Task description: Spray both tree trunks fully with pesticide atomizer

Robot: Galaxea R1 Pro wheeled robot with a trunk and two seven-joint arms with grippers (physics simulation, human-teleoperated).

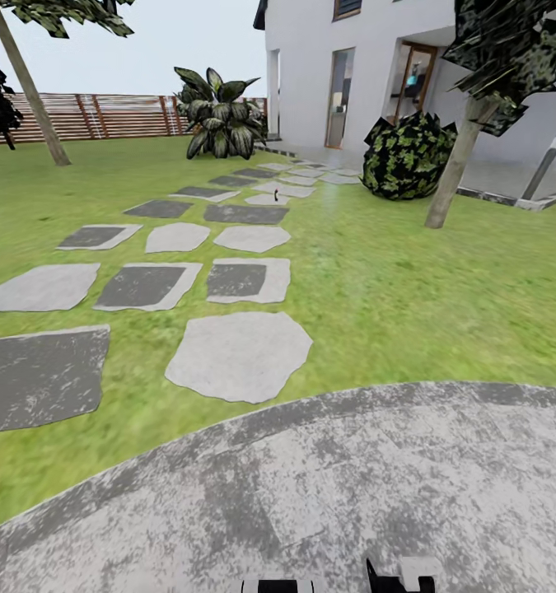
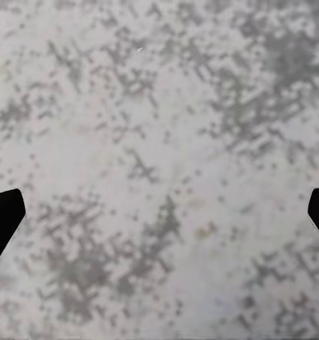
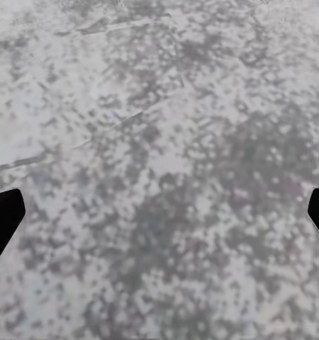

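The pesticide atomizer (image 1: 275, 196) is a tiny dark upright shape on a pale stepping stone far ahead along the path. One tree trunk (image 1: 32, 92) leans at the far left by the fence. The other tree trunk (image 1: 457, 167) rises at the right beside a round bush, with dark foliage above. In the left wrist view my left gripper (image 2: 159, 219) is open over mottled grey paving, its dark fingertips (image 2: 3, 216) far apart at the picture's edges. My right gripper (image 3: 159, 219) is likewise open over grey paving, nothing between its fingers.
I stand on a wide grey paved patch (image 1: 327, 494). Stepping stones (image 1: 240, 354) lead over the lawn toward the white house (image 1: 352, 74). A broad-leaved plant (image 1: 220, 115) stands by the wooden fence (image 1: 105, 115). A round bush (image 1: 405, 156) and a grey post (image 1: 545, 165) stand at the right.
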